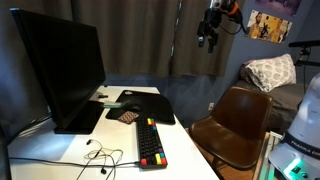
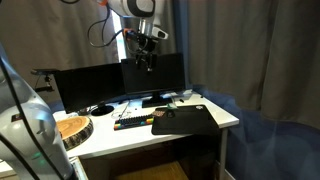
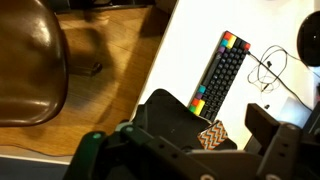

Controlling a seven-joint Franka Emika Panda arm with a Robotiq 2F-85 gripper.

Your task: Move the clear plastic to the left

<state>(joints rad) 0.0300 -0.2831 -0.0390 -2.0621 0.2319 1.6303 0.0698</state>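
The clear plastic [image 1: 108, 105] is a faint green-edged piece on the white desk [image 1: 60, 150], just right of the monitor's foot. It also shows faintly beside the monitor in an exterior view [image 2: 182, 96]. I cannot make it out in the wrist view. My gripper [image 1: 208, 36] hangs high above the desk's far end, well clear of everything, in both exterior views [image 2: 148, 58]. In the wrist view its two fingers [image 3: 215, 150] stand apart with nothing between them, looking down on the desk.
A large monitor [image 1: 60, 70] stands on the desk. A black keyboard with coloured keys [image 3: 220, 75], a black mat [image 3: 165, 112], a patterned coaster [image 3: 212, 135] and a thin black cable [image 3: 265, 68] lie there. A brown chair [image 1: 235, 120] stands beside the desk.
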